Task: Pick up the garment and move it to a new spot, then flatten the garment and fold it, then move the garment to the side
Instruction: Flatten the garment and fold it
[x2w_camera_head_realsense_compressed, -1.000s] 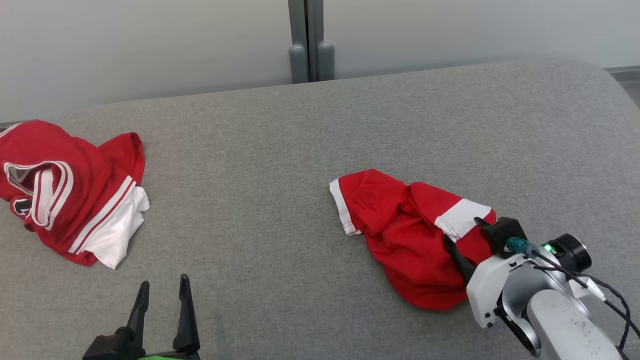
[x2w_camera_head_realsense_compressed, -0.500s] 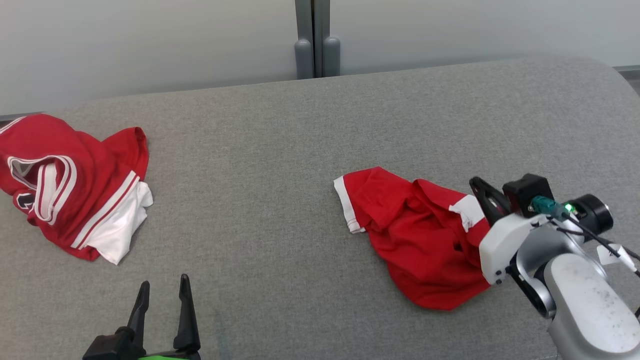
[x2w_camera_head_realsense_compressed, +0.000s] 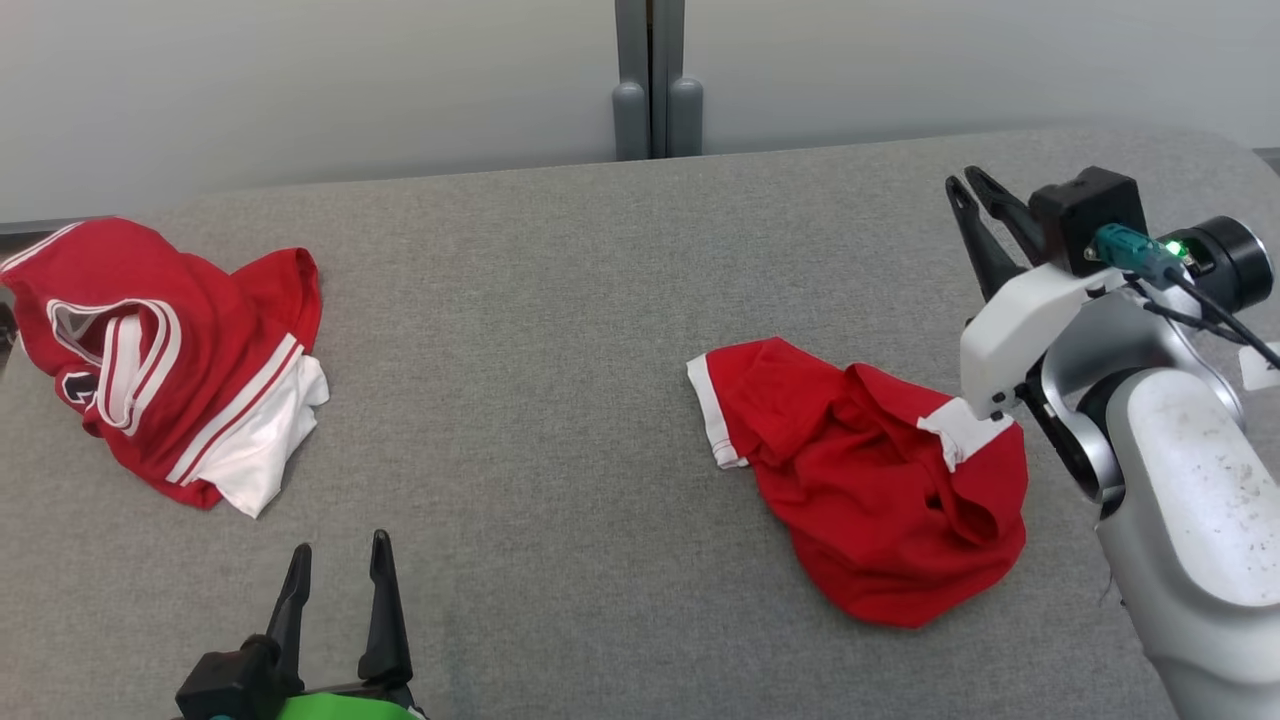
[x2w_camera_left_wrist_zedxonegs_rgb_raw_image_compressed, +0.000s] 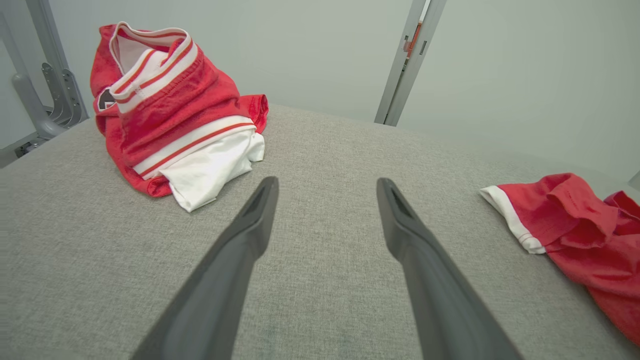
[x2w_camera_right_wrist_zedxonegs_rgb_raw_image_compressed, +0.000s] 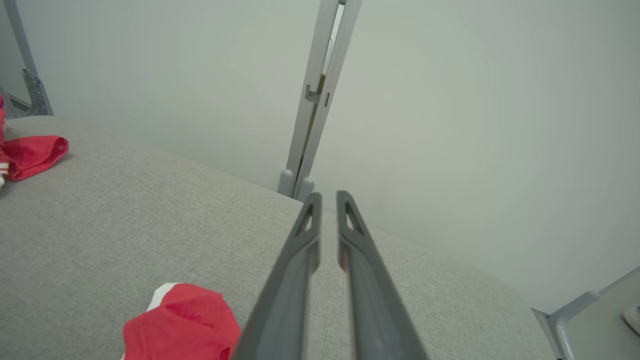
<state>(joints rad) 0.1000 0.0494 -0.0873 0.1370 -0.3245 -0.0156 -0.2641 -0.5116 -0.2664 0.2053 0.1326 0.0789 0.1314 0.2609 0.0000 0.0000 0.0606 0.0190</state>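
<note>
The garment (x2w_camera_head_realsense_compressed: 880, 500), red with white bands, lies crumpled on the grey padded table (x2w_camera_head_realsense_compressed: 550, 350) at the right; it also shows as the garment (x2w_camera_left_wrist_zedxonegs_rgb_raw_image_compressed: 575, 225) in the left wrist view and the garment (x2w_camera_right_wrist_zedxonegs_rgb_raw_image_compressed: 185, 320) in the right wrist view. My right gripper (x2w_camera_head_realsense_compressed: 962, 180) is raised above and behind it, clear of the cloth. Its fingers stand almost together in the right wrist view (x2w_camera_right_wrist_zedxonegs_rgb_raw_image_compressed: 329, 195), with nothing between them. My left gripper (x2w_camera_head_realsense_compressed: 340, 545) stands open near the front edge, empty, its fingers spread wide (x2w_camera_left_wrist_zedxonegs_rgb_raw_image_compressed: 327, 180).
A second red and white garment (x2w_camera_head_realsense_compressed: 170, 390) is heaped at the table's far left, seen also from the left wrist (x2w_camera_left_wrist_zedxonegs_rgb_raw_image_compressed: 170, 115). A grey post (x2w_camera_head_realsense_compressed: 655, 80) stands behind the table against the pale wall. Bare grey cloth lies between the two garments.
My right gripper has closed, lifted off the garment and swung up toward the back without it. The garment stays on the table, its white band shifted. The left gripper has not moved.
</note>
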